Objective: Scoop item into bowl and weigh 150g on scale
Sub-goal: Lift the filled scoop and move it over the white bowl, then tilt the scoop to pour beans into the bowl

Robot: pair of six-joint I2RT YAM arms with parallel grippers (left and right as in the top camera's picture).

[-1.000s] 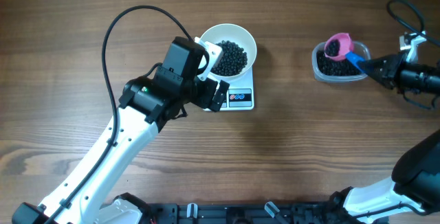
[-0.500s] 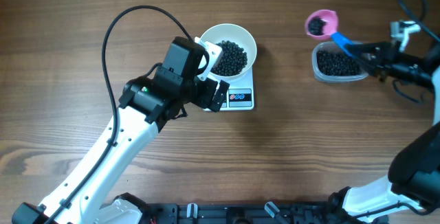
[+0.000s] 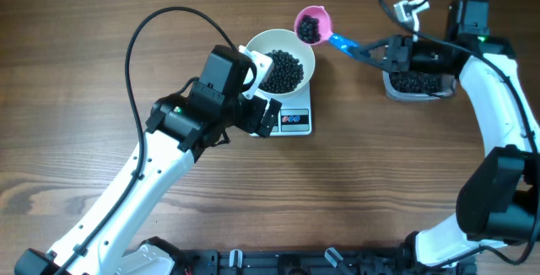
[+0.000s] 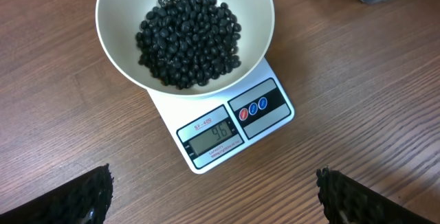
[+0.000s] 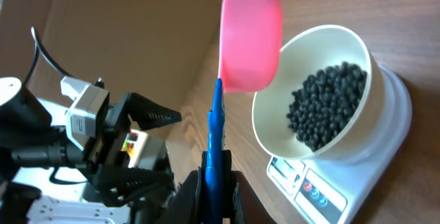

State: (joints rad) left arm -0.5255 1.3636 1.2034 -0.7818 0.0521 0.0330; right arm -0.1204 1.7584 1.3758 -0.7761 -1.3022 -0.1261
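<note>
The white bowl (image 3: 299,49) stands on the scale (image 3: 295,121) and holds a heap of black beans (image 3: 281,70). In the left wrist view the bowl (image 4: 117,18) with its beans (image 4: 189,38) sits on the scale (image 4: 265,107), whose display reads 96. My left gripper (image 3: 263,113) hangs open above the table in front of the scale, nothing between its fingers (image 4: 89,193). My right gripper (image 3: 371,53) is shut on the blue handle (image 5: 215,141) of a pink scoop (image 3: 310,26). The scoop carries beans and hovers by the bowl's far right rim.
A clear plastic tub (image 3: 418,83) with more black beans stands right of the scale, under the right arm. The left arm's black cable loops over the table at the left. Bare wood lies in front of the scale.
The right arm has lifted the scoop of beans out of the tub and carried it left to the bowl's rim. The left arm has not moved.
</note>
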